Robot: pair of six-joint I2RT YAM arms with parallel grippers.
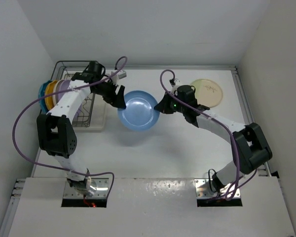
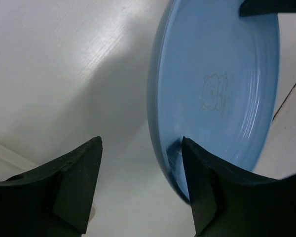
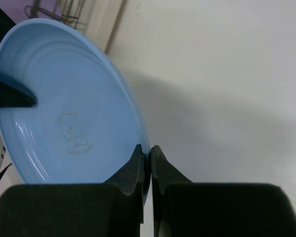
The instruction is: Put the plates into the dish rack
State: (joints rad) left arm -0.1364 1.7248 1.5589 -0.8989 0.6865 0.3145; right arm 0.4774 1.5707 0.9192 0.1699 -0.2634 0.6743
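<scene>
**Desk lead:** Where's the plate?

**Me:** The light blue plate (image 1: 138, 109) hangs tilted over mid-desk (image 1: 153, 158). My right hand (image 3: 147, 150) is clenched on its rim at 3 o'clock. My left hand (image 2: 140, 143) gapes, fingers (image 2: 74, 182) straddling the rim at 9 o'clock.

**Desk lead:** How will it handle?

**Me:** I judge it stiff, glossy, slippery and breakable. The rim is the only hold, so I want a deep bite.

**Desk lead:** And the room?

**Me:** The desk is smooth and white, with walls (image 1: 138, 29) close around. The dish rack (image 1: 69, 65) at 10 o'clock holds four plates (image 1: 53, 91) on edge. A cream-and-green plate (image 1: 206, 92) lies flat at 1 o'clock.
</scene>
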